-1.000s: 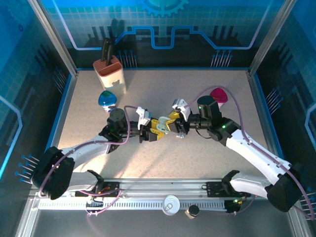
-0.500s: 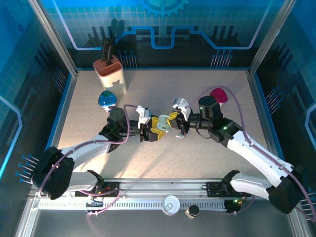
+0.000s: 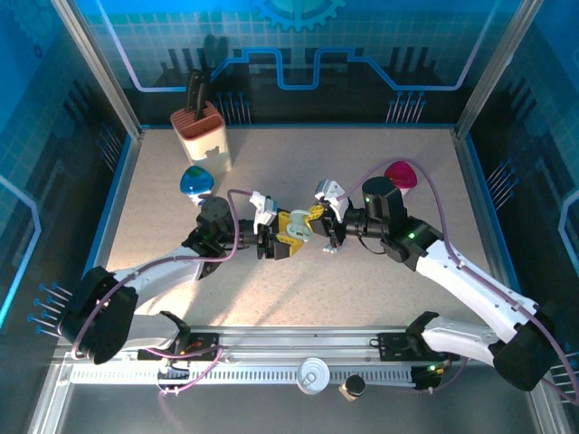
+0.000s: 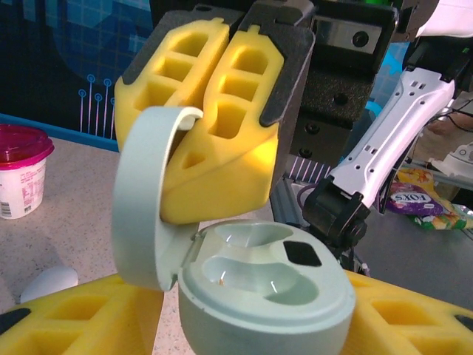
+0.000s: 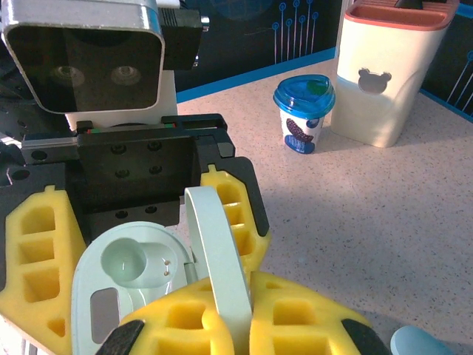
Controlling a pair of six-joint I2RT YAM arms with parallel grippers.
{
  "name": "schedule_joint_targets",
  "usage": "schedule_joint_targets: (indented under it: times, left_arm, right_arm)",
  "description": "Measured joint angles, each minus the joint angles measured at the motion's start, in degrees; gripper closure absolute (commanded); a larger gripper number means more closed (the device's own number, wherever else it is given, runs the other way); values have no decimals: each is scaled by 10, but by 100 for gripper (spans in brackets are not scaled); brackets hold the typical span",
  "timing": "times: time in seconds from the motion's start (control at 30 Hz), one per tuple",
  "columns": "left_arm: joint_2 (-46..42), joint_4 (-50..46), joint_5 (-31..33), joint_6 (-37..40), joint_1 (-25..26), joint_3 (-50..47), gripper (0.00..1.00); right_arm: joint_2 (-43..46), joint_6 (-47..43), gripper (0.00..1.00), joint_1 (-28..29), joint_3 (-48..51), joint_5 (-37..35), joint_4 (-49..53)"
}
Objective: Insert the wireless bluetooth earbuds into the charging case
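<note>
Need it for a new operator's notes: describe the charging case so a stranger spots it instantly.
Look at the centre of the speckled table, where both arms' yellow fingers meet. Between them sits the charging case: a pale mint pebble, lid hinged open, unlike the blue-lidded cup and magenta-lidded cup farther back.

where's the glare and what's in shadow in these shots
Top external: a bright pool of light on the table near the front edge. Left wrist: tiny glints inside the open case, yellow gripper fingers behind it glowing. Right wrist: the blue-lidded cup is sharp.
</note>
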State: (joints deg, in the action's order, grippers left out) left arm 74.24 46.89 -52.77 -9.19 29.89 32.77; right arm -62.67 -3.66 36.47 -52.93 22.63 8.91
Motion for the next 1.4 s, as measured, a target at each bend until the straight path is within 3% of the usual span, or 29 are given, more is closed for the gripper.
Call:
schedule_joint_targets:
  times: [0.17, 0.37, 0.53, 0.7, 0.8, 0.9, 1.13, 1.4]
  left_arm:
    - [2, 11, 0, -8, 0, 0, 43]
    - [4, 19, -4, -14, 1, 1, 66]
    - [7, 19, -5, -14, 1, 2, 72]
    - [8, 19, -4, -13, -1, 2, 71]
    - [13, 28, 3, -14, -9, 2, 71]
    - [19, 47, 12, -16, -25, -3, 71]
    - [39, 113, 36, -47, -57, -27, 71]
    - [47, 157, 41, -71, -69, -31, 71]
  right_arm:
    - [0, -3, 100, 0, 0, -1, 0]
    - [0, -5, 100, 2, 0, -12, 0]
    - [0, -9, 98, 2, 0, -17, 1]
    - [2, 8, 49, 1, 0, -21, -3]
    - [22, 36, 35, -12, 2, -19, -11]
    - [64, 68, 29, -34, 11, -12, -26]
    - [155, 186, 34, -110, 79, -29, -45]
    - [64, 304, 46, -142, 128, -64, 30]
